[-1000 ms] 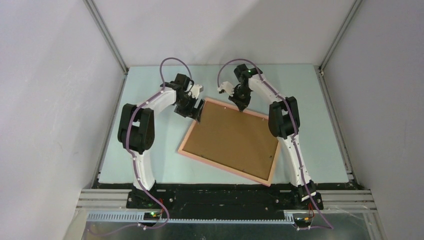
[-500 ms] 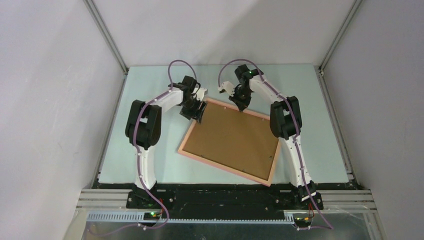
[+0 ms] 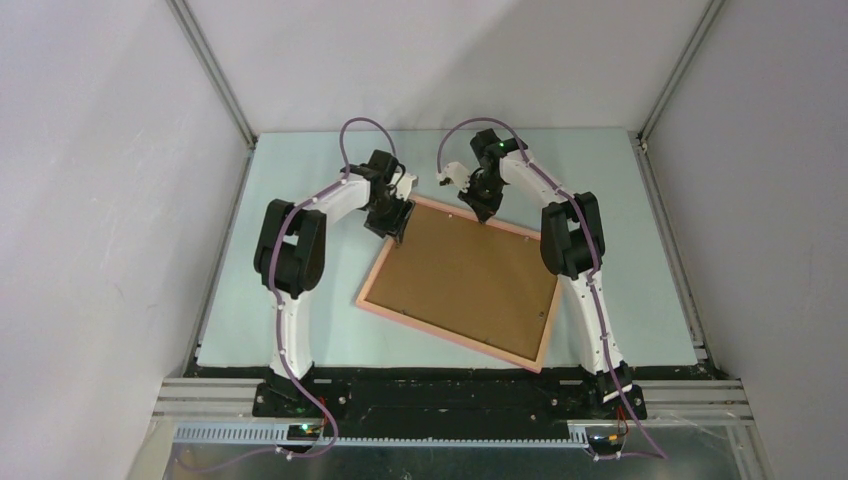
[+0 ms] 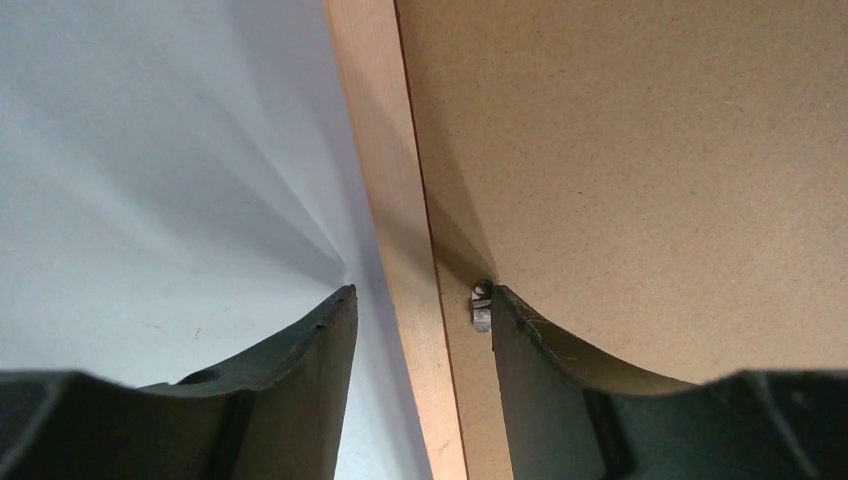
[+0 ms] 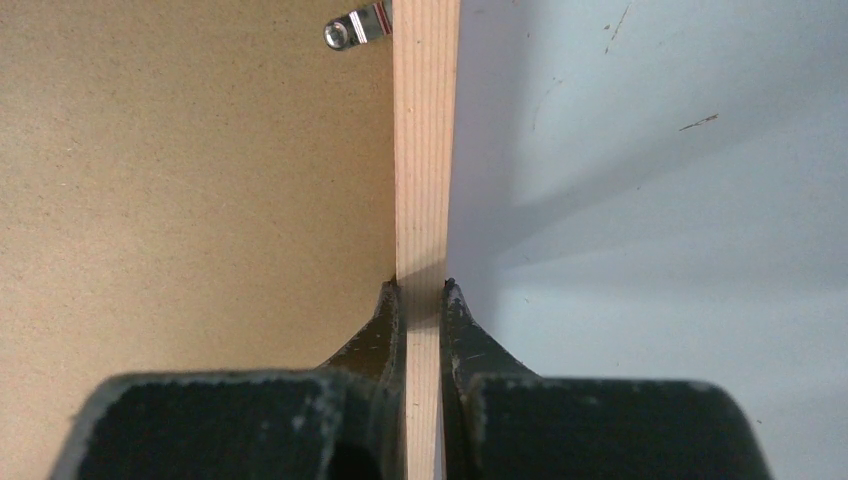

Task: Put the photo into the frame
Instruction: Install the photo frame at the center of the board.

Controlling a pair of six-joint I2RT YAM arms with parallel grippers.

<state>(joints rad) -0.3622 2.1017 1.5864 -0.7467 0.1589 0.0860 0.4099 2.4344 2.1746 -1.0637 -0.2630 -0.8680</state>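
Right wrist view: the right gripper (image 5: 424,290) was pinched tight on the frame's (image 5: 425,150) far rail, jaws almost closed on it. The left gripper (image 4: 420,292) stood open astride the left rail, one finger beside a small metal tab (image 4: 481,305), holding nothing. The frame lay face down and askew on the table (image 3: 620,250), brown board (image 3: 460,270) up. No photo in sight. My read: light, stiff wood with a fragile pane beneath, so hold the rails and lift level.
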